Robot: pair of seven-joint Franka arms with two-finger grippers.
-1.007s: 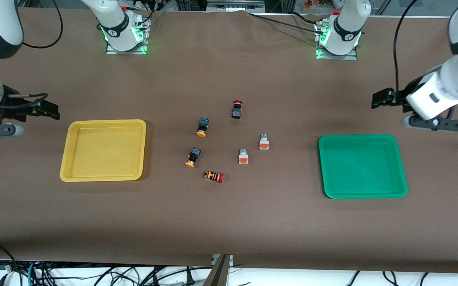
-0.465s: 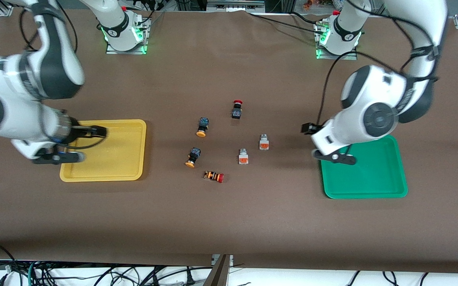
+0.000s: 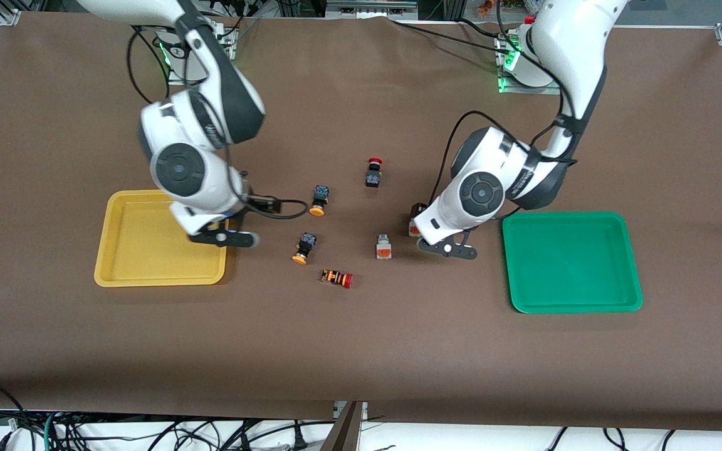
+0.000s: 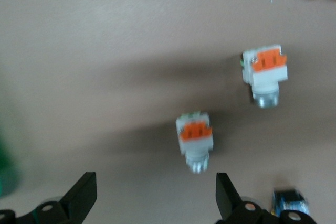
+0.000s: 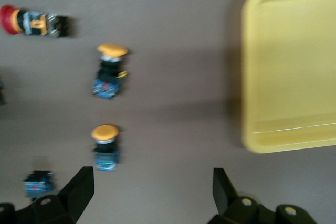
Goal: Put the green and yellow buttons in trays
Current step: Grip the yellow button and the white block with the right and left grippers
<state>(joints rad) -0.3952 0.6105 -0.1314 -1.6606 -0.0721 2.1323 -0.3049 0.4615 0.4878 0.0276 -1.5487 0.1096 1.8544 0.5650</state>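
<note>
Two yellow-capped buttons point(image 3: 318, 200) point(image 3: 303, 248) and two white buttons with orange patches point(image 3: 384, 247) point(image 3: 412, 227) lie mid-table between the yellow tray point(image 3: 116, 250) and the green tray point(image 3: 571, 260). My right gripper point(image 3: 267, 205) is open and empty, over bare table between the yellow tray and the yellow-capped buttons. The right wrist view shows them point(image 5: 109, 72) point(image 5: 105, 145), the tray point(image 5: 294, 66) and the gripper point(image 5: 152, 192). My left gripper point(image 3: 416, 216) is open and empty, over the white button toward the green tray. The left wrist view shows the gripper point(image 4: 155, 198) and both white buttons point(image 4: 195, 139) point(image 4: 265, 72).
A black button with a red cap point(image 3: 373, 172) lies farther from the front camera than the others. An orange-striped button with a red cap point(image 3: 337, 278) lies nearest the front camera. Both also show in the right wrist view, black point(image 5: 38, 184) and striped point(image 5: 31, 22).
Both arms have swung in from the table's ends to the middle. The right gripper crossed the yellow tray; the left gripper left the green tray and reached the white buttons. No button moved.
</note>
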